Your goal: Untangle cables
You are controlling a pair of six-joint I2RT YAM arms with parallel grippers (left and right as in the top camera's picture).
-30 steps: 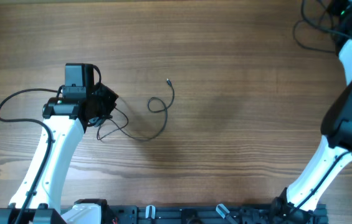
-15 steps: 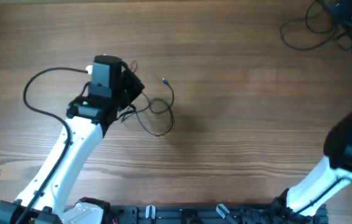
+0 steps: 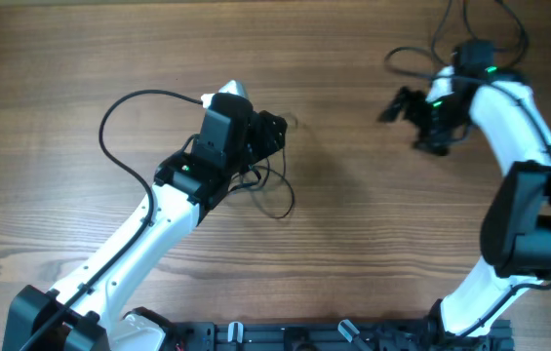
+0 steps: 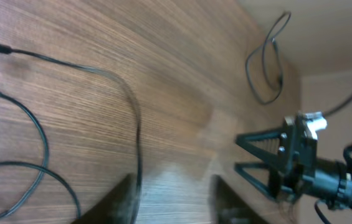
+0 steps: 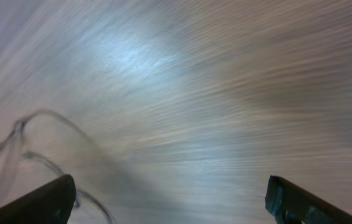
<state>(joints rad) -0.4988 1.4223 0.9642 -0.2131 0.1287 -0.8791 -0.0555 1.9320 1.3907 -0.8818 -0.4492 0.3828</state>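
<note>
The cables (image 3: 277, 198) are thin black cords lying in loose loops on the wooden table, just under and to the right of my left wrist. In the left wrist view a cord (image 4: 137, 134) runs down along the inner edge of one finger. My left gripper (image 3: 277, 127) (image 4: 172, 202) is open, with a cord and bare wood showing between its fingers. Another thin cord loop (image 4: 248, 62) lies farther off, near the right arm. My right gripper (image 3: 407, 125) (image 5: 176, 205) stands wide open over bare wood, right of the cables. Blurred cords (image 5: 26, 146) show at its left.
The left arm's thicker black cable (image 3: 119, 127) arcs over the table on the left. The right arm's cable runs along the arm. The robot base rail (image 3: 285, 336) runs along the front edge.
My left arm has swept right and away from the front edge, dragging the cables along, and its jaws have parted. My right arm has swung in from the top right corner and opened.
</note>
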